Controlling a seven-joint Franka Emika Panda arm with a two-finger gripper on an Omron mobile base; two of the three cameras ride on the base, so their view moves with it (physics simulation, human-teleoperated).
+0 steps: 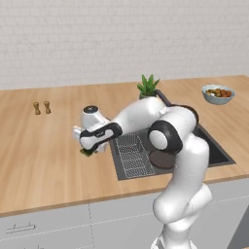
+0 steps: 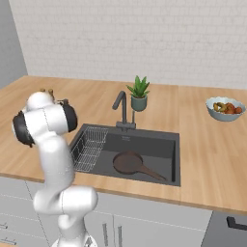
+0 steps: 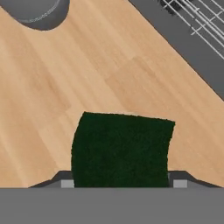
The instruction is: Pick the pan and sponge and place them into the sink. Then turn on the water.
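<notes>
1. While the sponge [image 3: 121, 148] sits between my finger tips, my gripper [image 3: 120, 183] is clamped on it, just above the wooden counter [image 3: 65, 87], left of the sink [image 1: 216, 153].
2. Inside the sink [image 2: 159, 144], the pan [image 2: 129, 163] lies flat beside the wire rack [image 2: 89, 147].

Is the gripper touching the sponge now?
Touching. In the hand view, the sponge fills the space between the gripper fingertips, with no gap at either side.
</notes>
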